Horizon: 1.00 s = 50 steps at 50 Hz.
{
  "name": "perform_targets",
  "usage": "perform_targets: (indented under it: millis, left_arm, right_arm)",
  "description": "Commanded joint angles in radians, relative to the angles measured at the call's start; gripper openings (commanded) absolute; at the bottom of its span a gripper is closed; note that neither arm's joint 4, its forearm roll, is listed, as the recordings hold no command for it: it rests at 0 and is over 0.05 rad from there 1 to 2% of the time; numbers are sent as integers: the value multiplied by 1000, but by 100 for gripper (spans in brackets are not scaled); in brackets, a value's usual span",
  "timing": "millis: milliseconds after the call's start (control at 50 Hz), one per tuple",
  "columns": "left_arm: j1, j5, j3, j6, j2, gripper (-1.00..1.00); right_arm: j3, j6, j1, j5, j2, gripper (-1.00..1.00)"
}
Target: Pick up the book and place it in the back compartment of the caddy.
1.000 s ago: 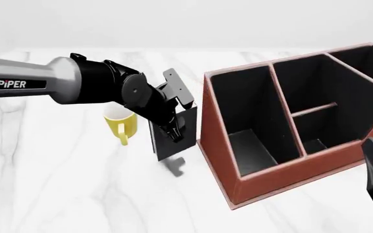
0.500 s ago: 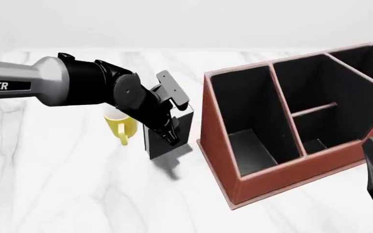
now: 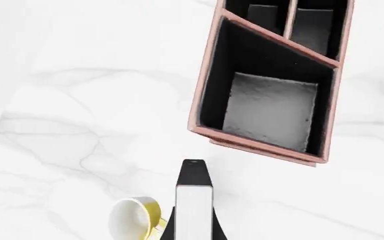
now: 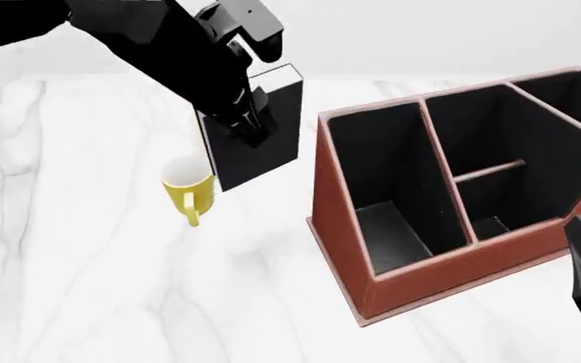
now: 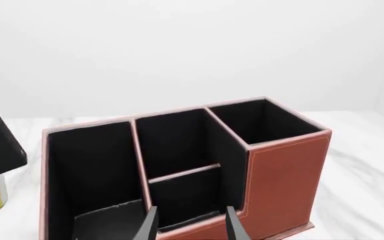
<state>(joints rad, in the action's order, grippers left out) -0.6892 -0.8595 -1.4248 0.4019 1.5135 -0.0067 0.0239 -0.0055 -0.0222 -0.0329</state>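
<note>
Between the fingers of the left gripper (image 4: 248,125) sits the book (image 4: 255,128), pinched on both covers and held upright in the air, clear of the table (image 4: 88,265). Its black cover faces the front camera, and the left wrist view shows its white page edges (image 3: 194,212) running along the fingers. Just below the gripper and a little to its left stands the mug (image 4: 187,194), yellow with a white inside, on the table. To the right of the gripper, near but not touching the book, is the caddy (image 4: 343,227), reddish-brown with black lining. Its back compartment (image 4: 483,136), beyond the short cross divider, lies well to the right of the book.

Low at the right edge of the front view is the right gripper (image 5: 190,225). Its two fingers stand slightly apart with nothing between them, just in front of the caddy's near wall.
</note>
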Motion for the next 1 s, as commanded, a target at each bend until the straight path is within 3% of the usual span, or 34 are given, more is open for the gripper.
perform_targets:
  millis: [20,80,120,200,240,420,440,780,1000]
  left_arm:
    - [-51,-260,-283,-18,-89,-100]
    - [-35,-296,-343,2,-79,-100]
    - [-17,-345,-434,29,-65,-100]
    - [-44,-360,-551,17,-68,-100]
    - [-41,-360,-601,76,-69,-100]
    - [-96,-360,-693,116,-47,-100]
    - [-314,-360,-877,101,101,-100]
    - [-426,-360,-1011,94,223,-100]
    - [-486,-360,-1213,69,371,-100]
  right_arm:
    - [4,2,0,12,17,100]
    - [4,1,0,13,19,100]
    - [4,1,1,13,19,100]
    - [4,1,1,14,20,100]
    - [4,4,2,16,24,100]
    - [2,4,2,20,28,100]
    - [-9,7,6,29,29,100]
    - [2,8,9,19,30,100]
    - [3,8,11,19,30,100]
